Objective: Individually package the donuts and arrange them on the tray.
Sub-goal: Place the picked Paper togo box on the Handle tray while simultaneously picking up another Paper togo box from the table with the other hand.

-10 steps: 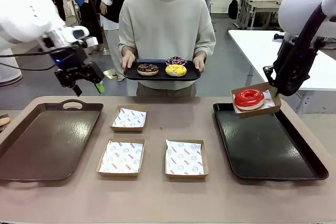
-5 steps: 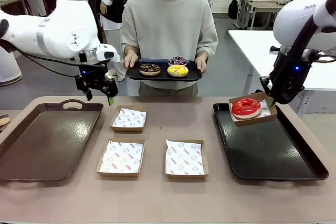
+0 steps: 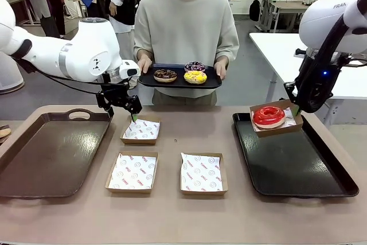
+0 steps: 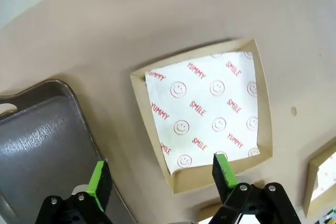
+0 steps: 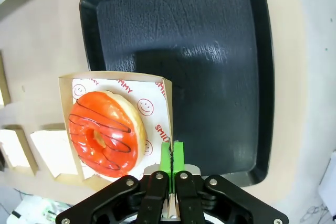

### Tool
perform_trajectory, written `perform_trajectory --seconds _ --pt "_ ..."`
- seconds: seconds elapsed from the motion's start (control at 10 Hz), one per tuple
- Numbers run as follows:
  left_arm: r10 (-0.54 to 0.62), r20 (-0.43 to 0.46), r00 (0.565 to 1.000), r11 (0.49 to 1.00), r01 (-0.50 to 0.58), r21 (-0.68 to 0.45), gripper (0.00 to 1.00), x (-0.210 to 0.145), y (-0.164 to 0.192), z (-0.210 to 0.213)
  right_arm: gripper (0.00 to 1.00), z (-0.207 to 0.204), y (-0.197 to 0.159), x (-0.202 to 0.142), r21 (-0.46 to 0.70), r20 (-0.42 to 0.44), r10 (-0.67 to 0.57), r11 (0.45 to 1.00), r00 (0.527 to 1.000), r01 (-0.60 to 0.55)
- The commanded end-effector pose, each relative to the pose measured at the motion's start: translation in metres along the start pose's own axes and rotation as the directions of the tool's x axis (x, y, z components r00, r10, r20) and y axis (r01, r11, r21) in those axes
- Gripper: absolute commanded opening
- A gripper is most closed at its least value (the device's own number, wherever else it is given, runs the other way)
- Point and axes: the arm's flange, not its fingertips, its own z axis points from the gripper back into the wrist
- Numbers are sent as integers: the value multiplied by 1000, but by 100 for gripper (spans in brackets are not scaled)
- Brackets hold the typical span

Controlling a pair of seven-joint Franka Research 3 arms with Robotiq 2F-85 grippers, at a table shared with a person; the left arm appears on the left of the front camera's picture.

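right tray [image 3: 298, 164]: we see it under our right claw [image 3: 297, 109], bare
person's tray [image 3: 179, 82]: beyond our left claw [image 3: 121, 112], held in both hands; three donuts [image 3: 195, 77] on it, well apart from both claws
empty box [image 4: 265, 114]: partly below left claw, only the right finger over its edge
held box [image 3: 278, 131]: right claw pinched closed on its edge, tilted, above the tray
red donut [image 3: 268, 116]: in held box, just beside right claw
left claw: jaws wide apart, gripping nothing
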Motion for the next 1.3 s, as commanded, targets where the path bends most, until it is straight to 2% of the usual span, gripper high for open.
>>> perform_trajectory --seconds 0.0,0.6,0.9,1.2 --pt "-38 -21 999 999 38 -3 100 -1 0 2 1 2 0 -1 0 0 -2 1000 1000 2" --pt "-22 -10 1000 1000 22 2 100 -1 -1 -1 1 0 0 0 0 0 0 1000 1000 0" --pt "150 -36 988 988 -151 -38 100 -16 10 -2 1 -31 18 37 -63 -39 74 995 996 -77" --pt "188 -53 981 982 -190 -24 100 -14 8 -11 1 -62 21 65 -59 -22 67 996 997 -68"
